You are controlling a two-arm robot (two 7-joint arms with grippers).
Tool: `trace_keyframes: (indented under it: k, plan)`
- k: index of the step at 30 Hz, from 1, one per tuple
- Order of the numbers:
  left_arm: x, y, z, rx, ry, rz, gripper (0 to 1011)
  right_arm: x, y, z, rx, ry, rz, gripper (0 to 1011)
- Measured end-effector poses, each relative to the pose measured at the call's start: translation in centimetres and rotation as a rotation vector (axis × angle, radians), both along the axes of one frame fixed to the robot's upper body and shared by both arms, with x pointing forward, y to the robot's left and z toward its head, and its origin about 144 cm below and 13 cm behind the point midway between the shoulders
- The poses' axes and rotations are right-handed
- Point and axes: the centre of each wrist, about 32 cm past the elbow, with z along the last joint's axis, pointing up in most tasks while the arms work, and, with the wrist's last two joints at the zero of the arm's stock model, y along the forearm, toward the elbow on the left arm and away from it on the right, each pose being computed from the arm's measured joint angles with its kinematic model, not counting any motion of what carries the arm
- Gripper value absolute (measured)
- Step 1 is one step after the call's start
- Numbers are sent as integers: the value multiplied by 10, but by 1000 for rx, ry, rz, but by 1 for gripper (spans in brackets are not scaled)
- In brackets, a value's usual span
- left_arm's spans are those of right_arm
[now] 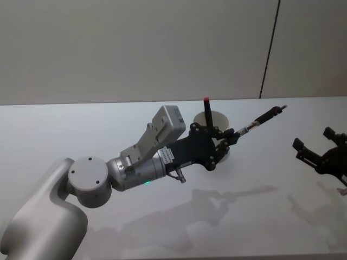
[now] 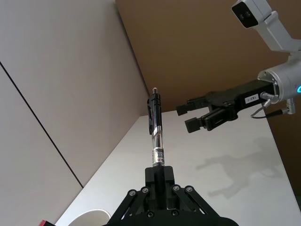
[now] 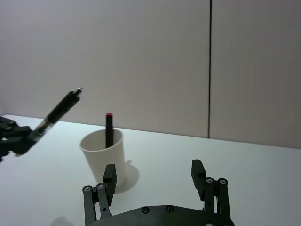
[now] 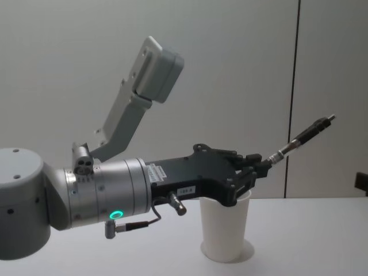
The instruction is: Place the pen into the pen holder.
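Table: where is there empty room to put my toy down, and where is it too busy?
The table is bare along the left, from the wall down to the left arm. There is also bare room between the paper cup and the right tool. It is crowded around the cup: the left tool hangs there gripping the pen, and a red-tipped pen already stands inside.

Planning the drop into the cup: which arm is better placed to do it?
Left. Its tool is shut on the pen, right beside the pen holder. The right tool sits open and empty, off to the side.
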Motion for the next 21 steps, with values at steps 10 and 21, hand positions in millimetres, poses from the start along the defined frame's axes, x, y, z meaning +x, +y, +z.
trace_keyframes:
  k: [10, 21]
  plan:
    - [0, 0, 0, 0, 0, 0, 122, -3, -1, -1, 141, 56, 101, 1001]
    - [0, 0, 0, 0, 0, 0, 122, -3, 8, -2, 281, 101, 183, 1001]
